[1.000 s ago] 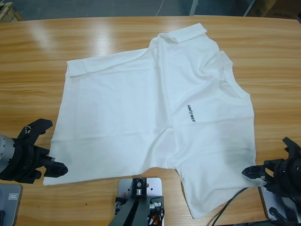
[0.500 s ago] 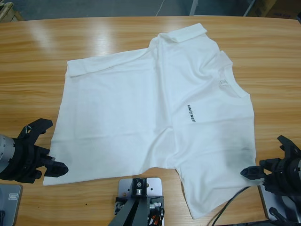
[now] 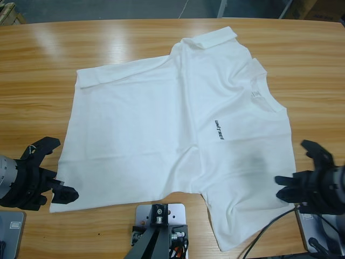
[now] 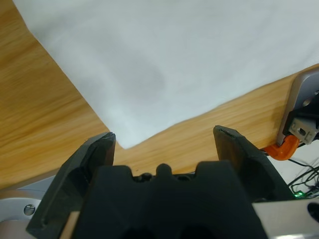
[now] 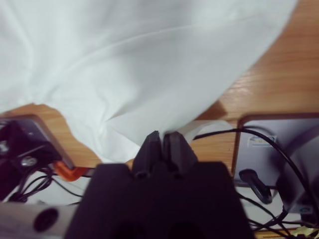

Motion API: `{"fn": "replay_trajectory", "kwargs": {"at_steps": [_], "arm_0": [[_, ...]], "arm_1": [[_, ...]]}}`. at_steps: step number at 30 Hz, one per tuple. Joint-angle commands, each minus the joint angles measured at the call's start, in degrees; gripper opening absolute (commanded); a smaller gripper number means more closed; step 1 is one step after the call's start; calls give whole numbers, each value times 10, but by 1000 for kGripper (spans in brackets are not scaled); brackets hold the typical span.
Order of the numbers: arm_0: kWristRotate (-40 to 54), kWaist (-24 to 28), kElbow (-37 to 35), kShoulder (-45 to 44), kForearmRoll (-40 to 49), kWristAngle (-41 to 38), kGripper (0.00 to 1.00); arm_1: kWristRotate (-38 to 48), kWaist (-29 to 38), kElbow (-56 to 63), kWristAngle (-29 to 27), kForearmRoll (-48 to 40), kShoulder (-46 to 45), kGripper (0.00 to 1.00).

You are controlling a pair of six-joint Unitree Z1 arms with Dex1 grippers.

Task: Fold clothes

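The clothes, one white T-shirt [image 3: 172,124], lie spread flat on the table with the neckline [image 3: 269,103] to the right and dark lettering [image 3: 218,130] mid-chest. My left gripper [image 3: 57,190] is open at the shirt's near left corner. In the left wrist view that corner [image 4: 124,142] lies on the wood just ahead of the left gripper [image 4: 162,137]. My right gripper [image 3: 295,175] hovers at the shirt's right edge, beside the near sleeve [image 3: 242,221]. In the right wrist view the right gripper [image 5: 162,135] is shut, its tips over the sleeve's edge [image 5: 124,144]. The fabric there is pulled into creases.
The wooden table [image 3: 43,65] has bare room left, right and behind the shirt. A black cable [image 3: 267,234] runs across the near right, close to the sleeve, and shows again [image 5: 234,135] in the right wrist view.
My right gripper has moved up and left toward the shirt's right edge, and a faint shadow now falls on the shirt. The left gripper has stayed in place, but the shirt has shifted and creased at the near sleeve.
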Motion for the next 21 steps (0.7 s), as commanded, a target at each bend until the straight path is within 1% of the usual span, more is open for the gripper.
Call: {"fn": "replay_trajectory", "kwargs": {"at_steps": [1, 2, 5, 6, 7, 8, 9, 10, 15, 18, 21], "arm_0": [[-12, 4, 24, 2, -10, 15, 757], [-14, 4, 27, -4, -10, 16, 734], [-25, 4, 33, -31, -3, 17, 502], [-43, 4, 36, -40, 8, 20, 496], [-67, 4, 37, -47, 15, 23, 503], [-112, 4, 40, -49, 16, 23, 533], [-180, 4, 51, -50, 12, 24, 630], [-228, 4, 68, -54, -4, 24, 687], [-340, 4, 132, -90, -66, 23, 688], [-375, 1, 164, -98, -117, 11, 688], [-428, -15, 196, -94, -178, 2, 688]], "arm_1": [[-42, -12, 5, 12, -58, 99, 0], [-44, -12, 6, 12, -57, 95, 0], [-48, -12, 7, 12, -56, 89, 0], [-49, -13, 7, 12, -57, 87, 0], [-49, -12, 8, 12, -57, 86, 0], [-49, -12, 8, 12, -58, 85, 0], [-49, -12, 9, 11, -59, 85, 0], [-49, -13, 9, 11, -60, 85, 0], [-49, -12, 18, 5, -61, 75, 0], [-49, -12, 18, 4, -65, 75, 0], [-49, -12, 18, 3, -66, 74, 0]]}}
